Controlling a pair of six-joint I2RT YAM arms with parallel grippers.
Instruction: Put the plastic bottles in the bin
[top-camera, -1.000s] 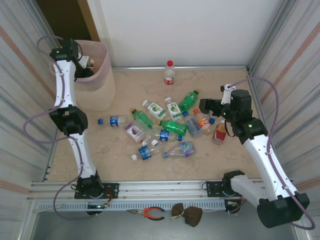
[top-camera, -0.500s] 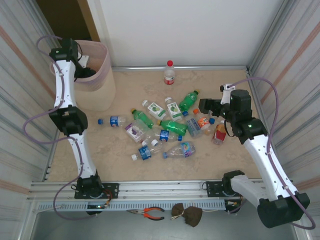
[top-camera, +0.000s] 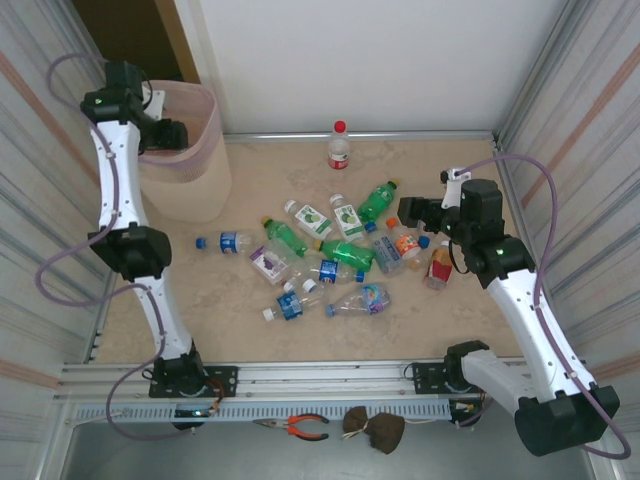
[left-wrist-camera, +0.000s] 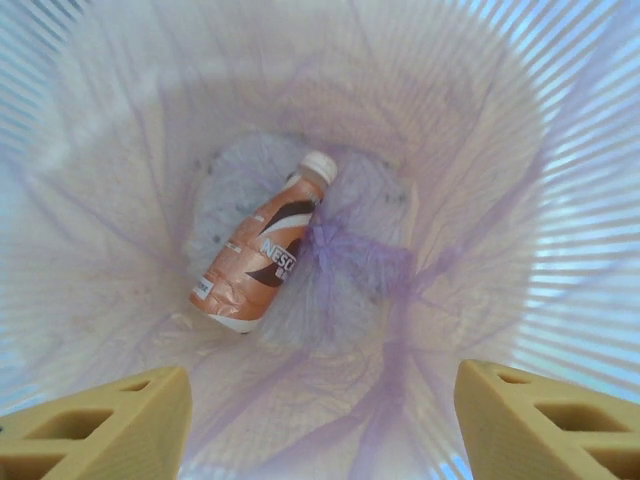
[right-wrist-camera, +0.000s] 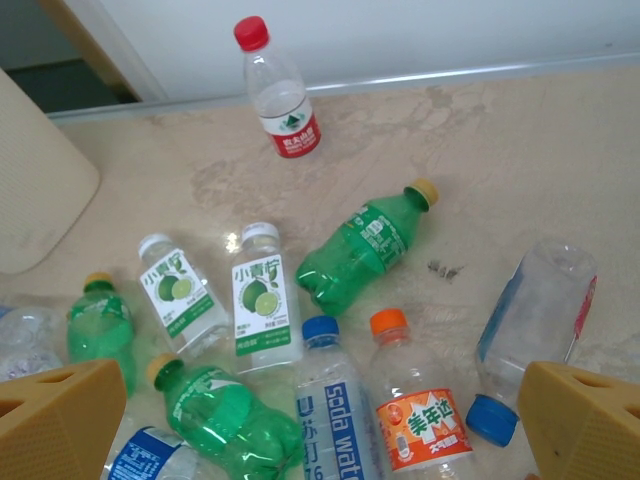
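We have the left fingers (left-wrist-camera: 120, 425) hanging over the mouth of the tall translucent pinkish-beige plastic bin (top-camera: 200, 178), parted and holding nothing. A brown coffee-drink bottle with a white cap (left-wrist-camera: 262, 250) lies on its side on the bin's floor. The other small green and clear plastic bottles (top-camera: 335, 250) lie scattered mid-way across the beige tabletop (top-camera: 230, 310), well apart from the bin. One red-capped clear bottle (top-camera: 339, 147) stands upright by the far wall. The right fingers (right-wrist-camera: 60, 420) hover spread wide above that heap, also empty.

For the next pick, we judge the left arm should rise straight clear of the rim before swinging. It can then go for the lone blue-capped clear bottle (top-camera: 226, 241) nearest the bin. On the right, the orange-capped bottle with the orange label (right-wrist-camera: 420, 425) lies just beside a blue-capped soda-water bottle (right-wrist-camera: 335, 415). We should straddle its body squarely and close on it alone, or two bottles may come up together.
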